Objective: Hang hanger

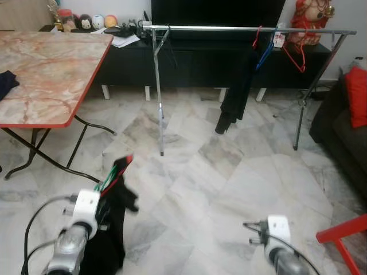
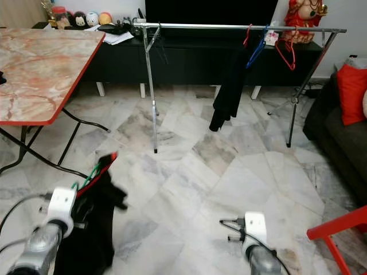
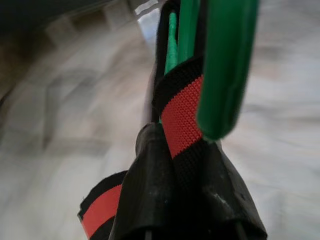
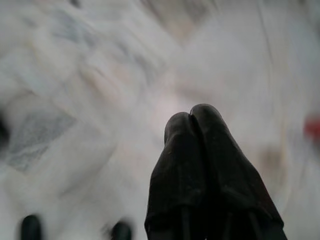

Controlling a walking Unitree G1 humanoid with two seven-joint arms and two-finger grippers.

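The left claw [image 3: 175, 145] is pinching a green hanger [image 1: 109, 176] carrying a black-and-red garment [image 1: 112, 229], well short of the clothes rail [image 1: 229, 28]. The right claw [image 4: 197, 117], fingers pressed together, is holding nothing above the marble floor [image 1: 229, 172].

A: How's the light?
B: Even, soft indoor daylight; the marble floor [image 1: 229, 172] shows a pale sheen, and shadows are faint.
A: Sharpness?
B: Head views are fairly crisp. Both wrist views are smeared, with the floor blurred and the green hanger [image 3: 225, 65] out of focus.
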